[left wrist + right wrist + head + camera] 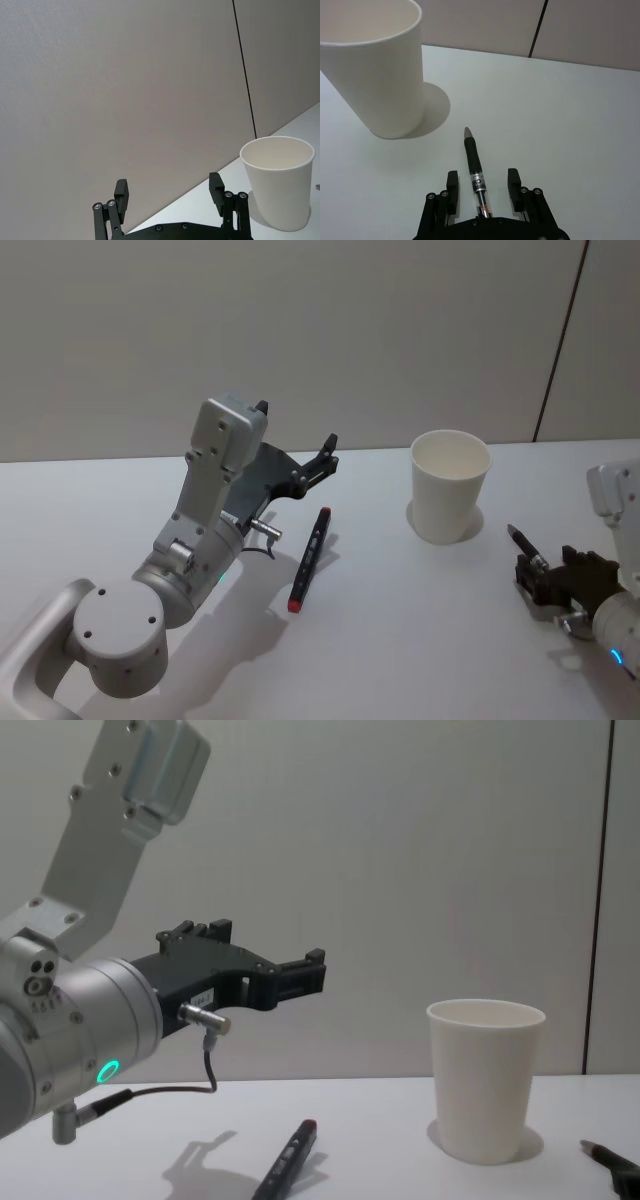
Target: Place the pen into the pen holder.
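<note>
While the pen holder (450, 490) stands upright on the white counter (400, 640) with its mouth open to the ceiling, two pens lie on the counter apart from it. A black pen (471, 150) with a grey tip lies flat to the right of the pen holder and nearer the robot. It is near the pen holder but not touching it, and its tip is aimed roughly past the pen holder's base.

The right tool (482, 179) sits low at the counter over the back half of this pen. Its fingers (451, 182) are set apart, with the barrel lying in the gap between them and bare counter showing on either side. They straddle the pen without pinching it.

A second pen (309, 560), dark with a red end, lies flat to the left of the pen holder and well apart from it, with the red end toward the robot.

The left tool (169, 192) hangs in the air above the counter, also to the left of the pen holder and higher than its rim. Its fingers are spread wide and hold nothing, and it is aimed toward the grey wall (300, 330) behind the pen holder. A dark vertical seam (560, 340) runs down that wall to the right of the pen holder.
</note>
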Controlling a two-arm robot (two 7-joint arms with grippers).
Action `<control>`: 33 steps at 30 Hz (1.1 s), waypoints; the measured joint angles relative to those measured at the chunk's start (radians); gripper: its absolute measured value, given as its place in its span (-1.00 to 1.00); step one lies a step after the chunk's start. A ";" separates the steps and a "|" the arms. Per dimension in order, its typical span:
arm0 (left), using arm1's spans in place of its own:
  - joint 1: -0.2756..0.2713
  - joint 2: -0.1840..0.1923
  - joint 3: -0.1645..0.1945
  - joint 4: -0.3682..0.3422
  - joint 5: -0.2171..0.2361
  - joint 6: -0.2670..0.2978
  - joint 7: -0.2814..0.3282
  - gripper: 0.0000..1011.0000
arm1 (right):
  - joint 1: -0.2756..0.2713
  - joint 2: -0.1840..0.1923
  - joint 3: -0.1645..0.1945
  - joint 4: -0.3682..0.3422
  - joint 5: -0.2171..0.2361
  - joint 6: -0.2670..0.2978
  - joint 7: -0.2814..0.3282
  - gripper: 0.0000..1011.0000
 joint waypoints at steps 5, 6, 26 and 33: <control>0.000 0.000 0.000 0.000 0.000 0.000 0.000 0.98 | 0.000 -0.001 0.000 0.001 0.000 -0.001 0.000 0.14; 0.000 0.000 0.000 0.000 0.000 0.000 0.000 0.98 | 0.000 -0.001 0.000 0.001 0.000 -0.002 0.000 0.12; 0.000 0.000 0.000 0.000 0.000 0.000 0.000 0.98 | 0.001 -0.006 0.001 0.004 -0.017 -0.019 0.008 -0.74; 0.000 0.000 0.000 0.000 0.000 0.000 0.000 0.98 | 0.001 -0.006 0.001 0.004 -0.019 -0.024 0.010 -0.76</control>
